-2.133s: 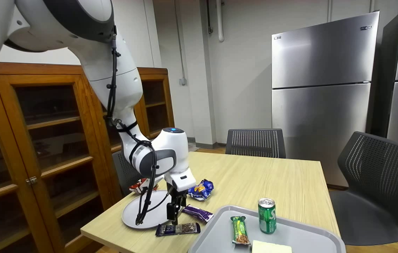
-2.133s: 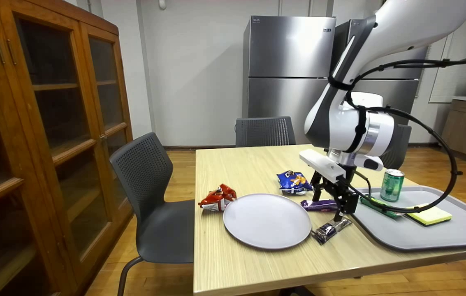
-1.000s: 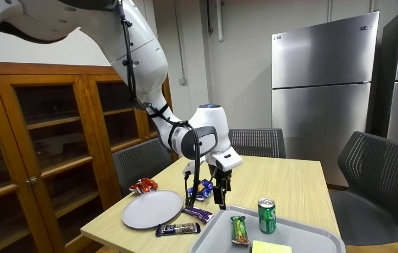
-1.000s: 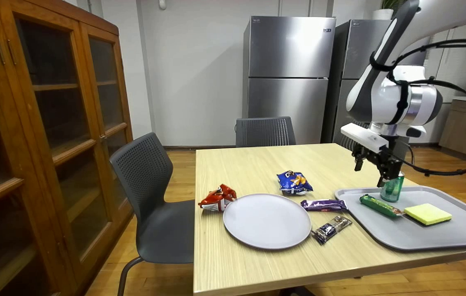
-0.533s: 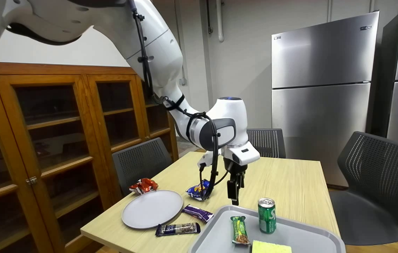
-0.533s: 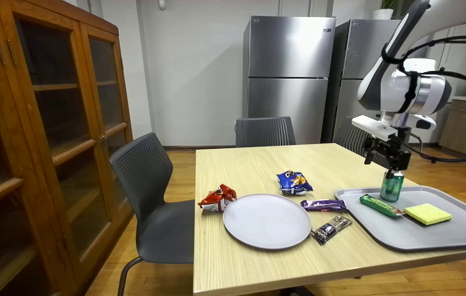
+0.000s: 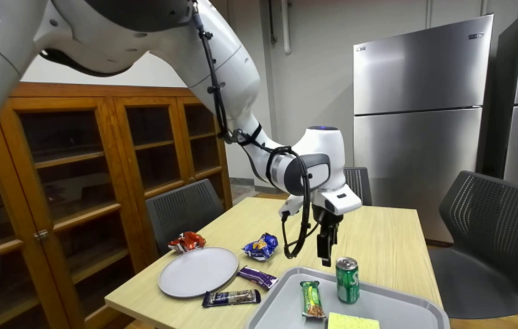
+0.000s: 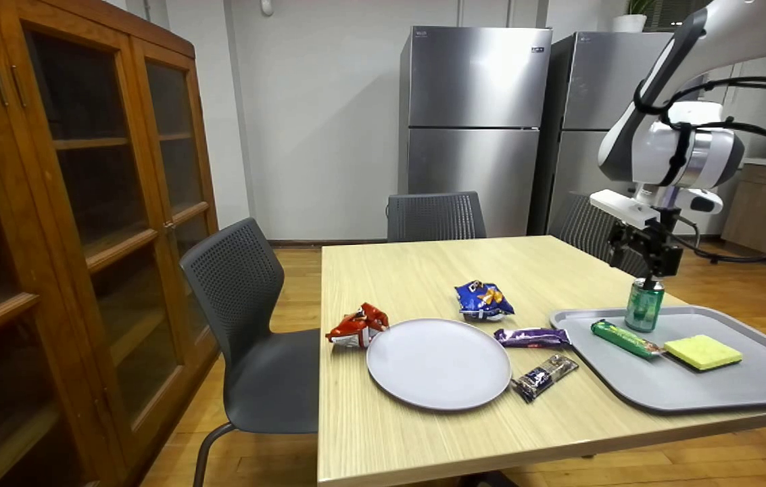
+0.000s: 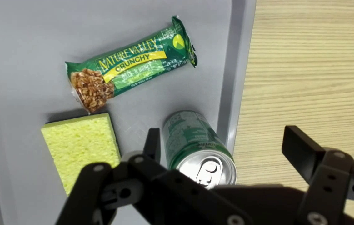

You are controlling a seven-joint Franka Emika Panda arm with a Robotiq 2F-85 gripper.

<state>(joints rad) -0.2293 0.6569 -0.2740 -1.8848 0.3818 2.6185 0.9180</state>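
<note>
My gripper [image 9: 222, 140] stands open in the wrist view, its two black fingers [image 9: 301, 153] wide apart. A green soda can [image 9: 192, 134] with a silver top shows between them, closer to the left finger; it is not gripped. Part of the can's lid is hidden behind the gripper linkage. In an exterior view the gripper [image 7: 326, 260] hangs just beside the can's top [image 7: 347, 263]; whether a finger touches it I cannot tell. The can stands upright on a grey tray [image 8: 748, 385]. A green granola bar [image 9: 133, 62] and a yellow sponge [image 9: 81, 143] lie on the tray too.
Across the table lie a grey plate [image 8: 437, 365], a dark wrapped bar [image 8: 545, 377], a purple bar [image 8: 531, 338], a blue snack bag [image 8: 483, 301] and a red snack bag [image 8: 359, 326]. Chairs [image 7: 492, 237] surround the table; a wooden cabinet [image 7: 71, 183] stands behind.
The arm has risen from the dark wrapped bar and swung across to the can on the tray, the gripper open on arrival. The objects on the table keep their places.
</note>
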